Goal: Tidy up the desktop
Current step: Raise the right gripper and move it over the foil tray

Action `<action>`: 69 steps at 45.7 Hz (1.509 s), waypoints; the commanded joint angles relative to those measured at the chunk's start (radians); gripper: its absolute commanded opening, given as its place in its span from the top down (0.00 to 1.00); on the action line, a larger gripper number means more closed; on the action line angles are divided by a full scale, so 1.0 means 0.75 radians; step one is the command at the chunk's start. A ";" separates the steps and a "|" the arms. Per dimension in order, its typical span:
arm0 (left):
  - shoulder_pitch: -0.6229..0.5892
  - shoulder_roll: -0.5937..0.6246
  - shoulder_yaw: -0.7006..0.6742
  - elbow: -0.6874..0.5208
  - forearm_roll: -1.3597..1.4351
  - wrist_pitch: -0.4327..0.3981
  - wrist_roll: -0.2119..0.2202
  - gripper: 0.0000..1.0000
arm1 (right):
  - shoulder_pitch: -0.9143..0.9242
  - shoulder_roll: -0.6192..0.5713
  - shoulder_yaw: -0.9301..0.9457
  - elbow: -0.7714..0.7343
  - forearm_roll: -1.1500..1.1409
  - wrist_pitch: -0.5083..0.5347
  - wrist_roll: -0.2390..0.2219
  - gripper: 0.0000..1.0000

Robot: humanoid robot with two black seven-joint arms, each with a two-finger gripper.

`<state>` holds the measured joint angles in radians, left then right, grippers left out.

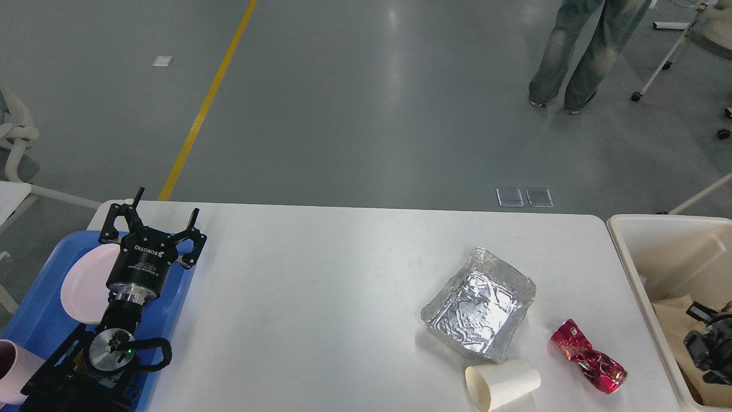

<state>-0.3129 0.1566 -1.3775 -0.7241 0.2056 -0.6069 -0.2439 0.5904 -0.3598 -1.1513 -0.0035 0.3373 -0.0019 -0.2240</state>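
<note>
The white desktop (320, 297) carries a crumpled foil tray (479, 303), a crushed red can (589, 356) and a paper cup (502, 384) lying on its side, all at the right front. My left gripper (167, 201) is open and empty, pointing away from me over the far left of the desktop, beside the blue tray (34, 320). My right gripper (708, 343) is a dark shape over the cream-beige bin (629, 252) at the right edge; its fingers cannot be told apart.
A pink plate (83, 286) lies on the blue tray and a pink cup (10, 372) stands at its near end. Brown paper (669, 312) lies in the bin. A person's legs (577, 51) stand on the floor beyond the table.
</note>
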 commanded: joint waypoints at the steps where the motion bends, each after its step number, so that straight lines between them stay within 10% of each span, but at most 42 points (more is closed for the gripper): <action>1: 0.000 0.000 0.000 0.000 0.000 0.001 0.000 0.04 | -0.008 0.005 0.001 0.001 0.000 -0.010 -0.002 0.69; 9: 0.000 0.000 -0.002 -0.002 0.000 0.001 0.000 0.04 | -0.008 0.016 -0.003 -0.004 0.000 -0.020 -0.002 0.00; 30: 0.000 0.000 0.000 -0.002 0.000 -0.001 0.000 0.04 | 0.119 -0.017 0.009 0.109 -0.004 0.033 -0.002 0.00; 55: 0.000 0.000 0.000 0.000 0.000 0.001 0.002 0.04 | 1.366 -0.095 -0.009 1.129 -0.476 0.873 -0.047 0.00; 69: 0.000 0.000 0.000 0.000 0.000 -0.001 0.002 0.04 | 2.102 -0.089 -0.034 1.818 -0.474 1.044 -0.127 0.00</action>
<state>-0.3129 0.1570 -1.3779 -0.7244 0.2055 -0.6062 -0.2424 1.9791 -0.4236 -1.1766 1.1506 -0.0202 0.7688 -0.2874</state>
